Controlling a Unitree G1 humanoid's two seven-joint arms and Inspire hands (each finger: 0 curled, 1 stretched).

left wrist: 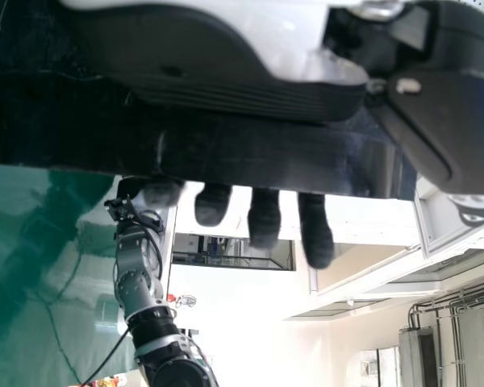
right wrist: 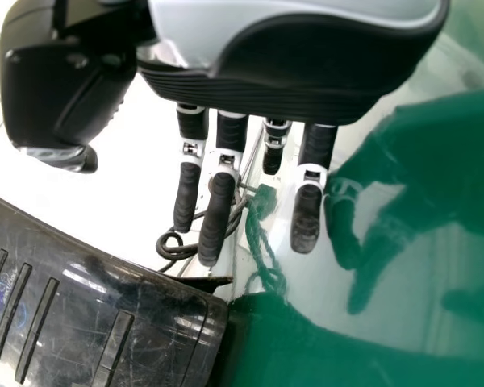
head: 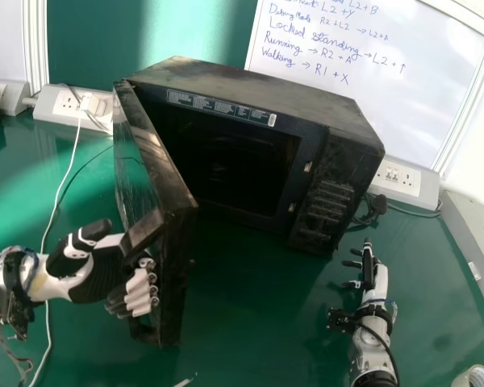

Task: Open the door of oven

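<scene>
On the table's [head: 242, 314] left side, holds the left hand [head: 101, 270] at the door [head: 175, 298], fingers [head: 141, 294] hooked round the handle [head: 143, 231], apparently for pulling or steadying the free edge. In the middle, set back toward the wall, shows the microwave oven [head: 250, 90] with the door already well open, probably placed there to leave swinging room. Beside the oven's right, holds the right hand [head: 375, 278] with fingers straight and slightly apart, likely to stay clear of the door.
</scene>
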